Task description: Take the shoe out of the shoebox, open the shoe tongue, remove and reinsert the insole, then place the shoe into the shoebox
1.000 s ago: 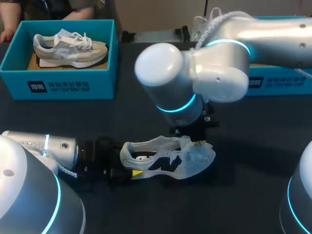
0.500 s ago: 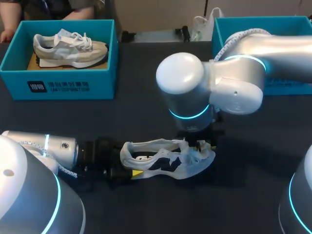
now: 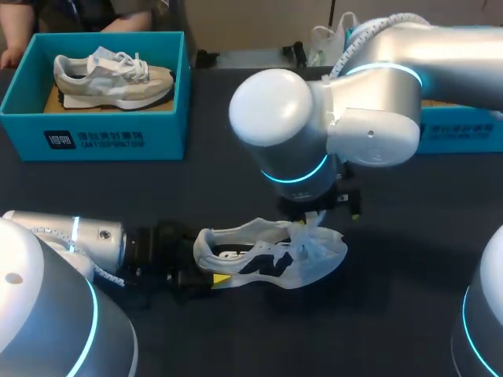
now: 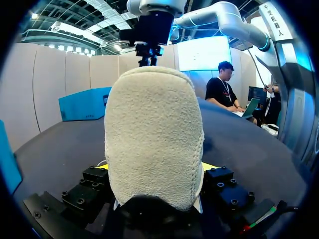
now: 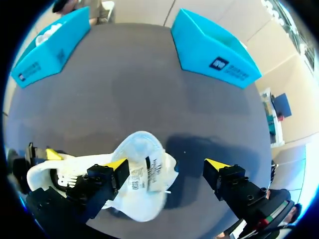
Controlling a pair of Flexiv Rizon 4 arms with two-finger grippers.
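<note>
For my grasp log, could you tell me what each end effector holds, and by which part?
The left end effector grips the shoe by its heel; the right end effector is open and holds nothing.

Dark table (image 3: 220, 118) bearing left shoebox (image 3: 94, 137), right shoebox (image 3: 464, 135) and, apparently resting, a white shoe (image 3: 271, 255).

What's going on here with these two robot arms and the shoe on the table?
The left hand grips the heel of a white shoe on the dark table. The right hand hangs open over the shoe's front, with one finger beside the lifted tongue. A second shoe sits in the blue box at the far left.
</note>
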